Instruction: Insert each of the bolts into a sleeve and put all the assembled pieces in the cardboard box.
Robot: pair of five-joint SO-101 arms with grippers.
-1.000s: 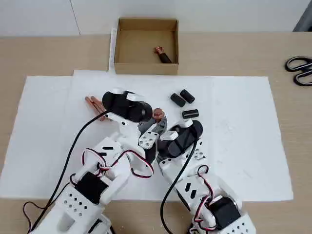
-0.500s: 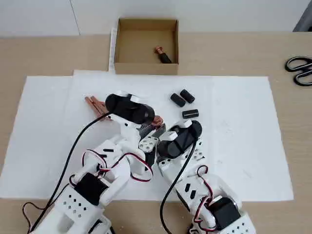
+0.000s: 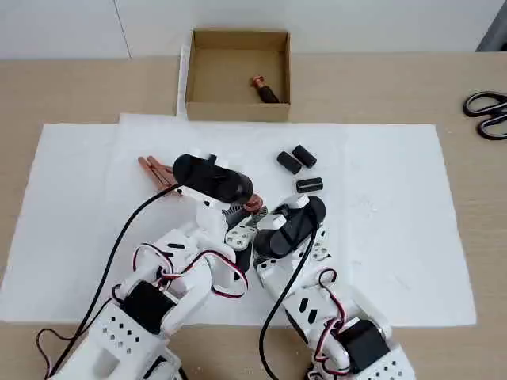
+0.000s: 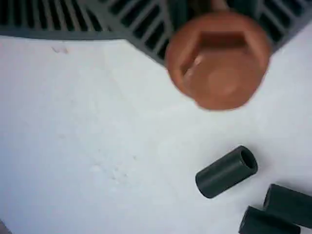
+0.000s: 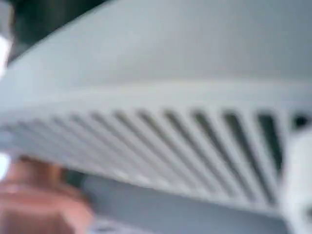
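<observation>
Copper bolt [image 4: 218,61] sits gripped, blurred, in left hand [image 3: 249,207]; right hand [image 3: 255,222] grip cannot be told.

High view: overhead, looking down, far, whole table [image 3: 71,87]. Both wrist views: very near, sharing bolt head [image 4: 218,58]; left faces paper [image 4: 97,146].

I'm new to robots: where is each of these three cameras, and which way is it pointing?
High view: fixed above the table, looking down on the cardboard box, paper sheet and both arms.
Left wrist view: on the left wrist, looking down at a copper bolt head and loose sleeves; the robot's ribbed grey plastic shows.
Right wrist view: on the right wrist, close against ribbed grey plastic.
Shared: both wrist views catch that copper bolt head.
</observation>
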